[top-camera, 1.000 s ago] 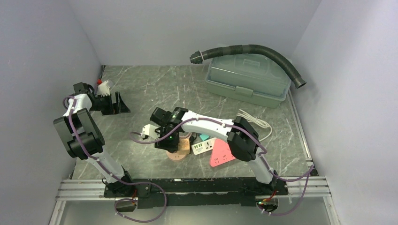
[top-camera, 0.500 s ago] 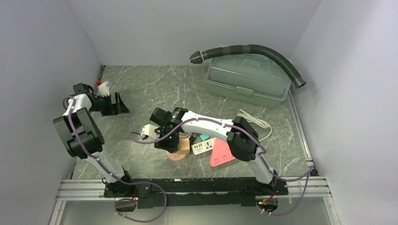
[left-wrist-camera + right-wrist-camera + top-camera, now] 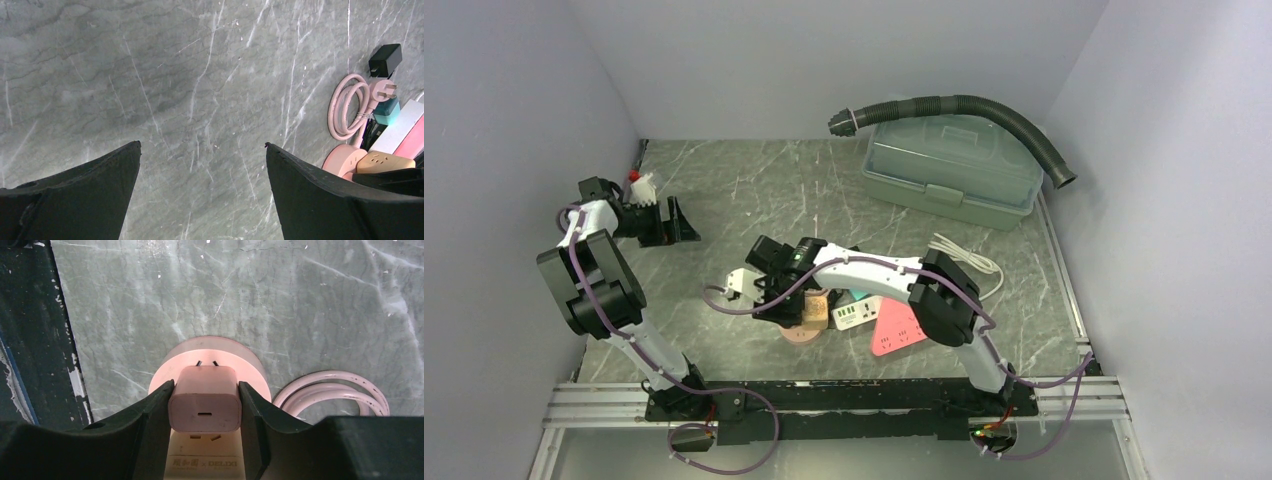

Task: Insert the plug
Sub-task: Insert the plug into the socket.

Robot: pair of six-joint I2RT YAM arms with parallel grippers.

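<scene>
My right gripper (image 3: pixel 206 383) is shut on a pink charger plug (image 3: pixel 202 401). The plug's two prongs point away from the camera. It hangs just above a cream socket block (image 3: pixel 202 455) that sits on a round pink base (image 3: pixel 210 347). Two socket slots show just under the plug. In the top view the right gripper (image 3: pixel 790 292) is over this socket (image 3: pixel 816 306) at the table's middle. My left gripper (image 3: pixel 679 220) is open and empty at the far left; its wrist view (image 3: pixel 202 145) shows bare table between the fingers.
A green toolbox (image 3: pixel 951 168) with a black hose (image 3: pixel 984 110) stands at the back right. A white power strip (image 3: pixel 856 312), a pink triangular strip (image 3: pixel 896 330), a coiled white cable (image 3: pixel 969 258), a pink cable (image 3: pixel 345 107) and a black adapter (image 3: pixel 385 59) crowd the socket.
My right wrist has shifted slightly toward the near edge and lower over the socket, still holding the plug. The left arm has not moved.
</scene>
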